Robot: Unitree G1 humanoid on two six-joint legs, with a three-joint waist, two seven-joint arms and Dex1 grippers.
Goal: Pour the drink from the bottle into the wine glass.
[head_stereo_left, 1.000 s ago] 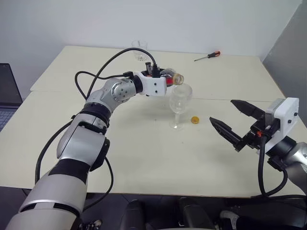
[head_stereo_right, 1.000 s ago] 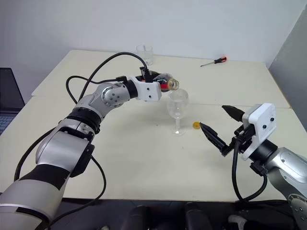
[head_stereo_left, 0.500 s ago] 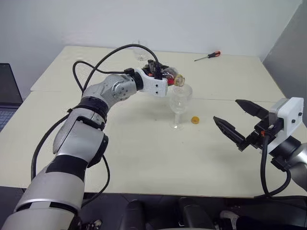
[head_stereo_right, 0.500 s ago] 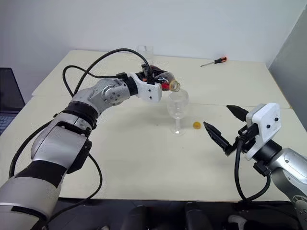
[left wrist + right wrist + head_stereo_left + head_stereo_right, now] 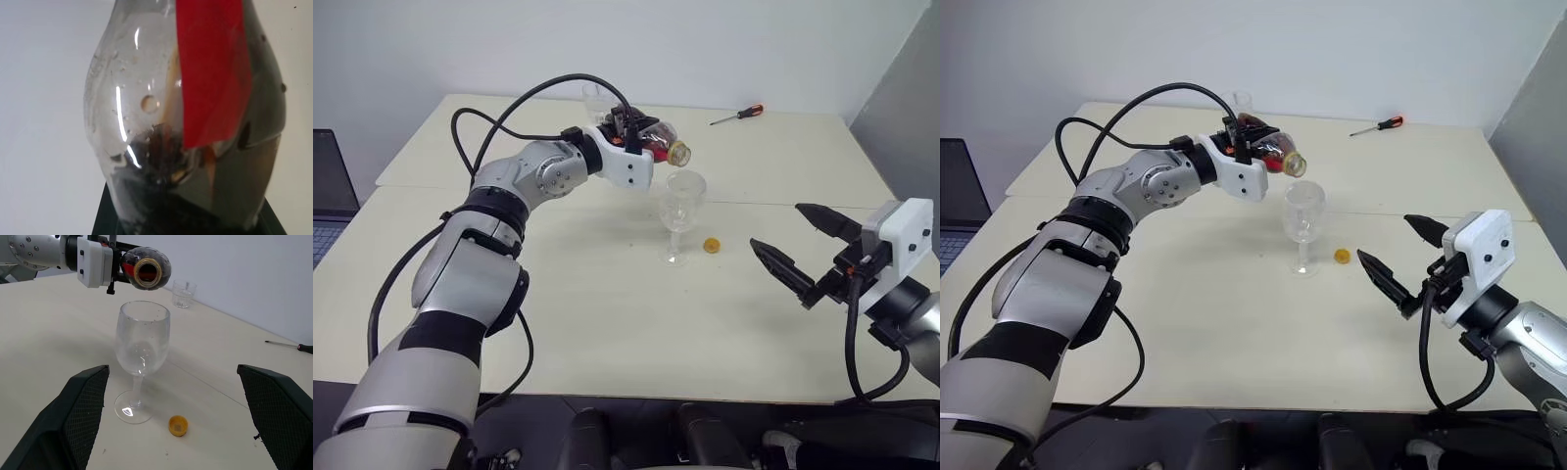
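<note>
I find the bottle (image 5: 661,139) held off the table (image 5: 607,323), lying close to level, its uncapped mouth turned toward the wine glass (image 5: 679,213) and sitting above and just to the left of the glass rim, not touching it. In the left wrist view the drink (image 5: 161,196) pools dark in the part of the bottle nearest the gripper, with the red label strip (image 5: 212,68) running along the clear wall. My left gripper (image 5: 631,147) is clamped around the bottle body.

The wine glass stands upright on its foot near the middle of the table. I see droplets on the inside of the bowl in the right wrist view; I cannot tell whether any liquid has collected there.

The yellow cap (image 5: 712,245) lies on the table just right of the glass foot. My right gripper (image 5: 811,257) hovers further right of the glass, fingers spread wide, holding nothing.

Behind the glass, at the far edge, stands a short tumbler (image 5: 1242,101); a red-handled screwdriver (image 5: 738,115) lies far right of it.
</note>
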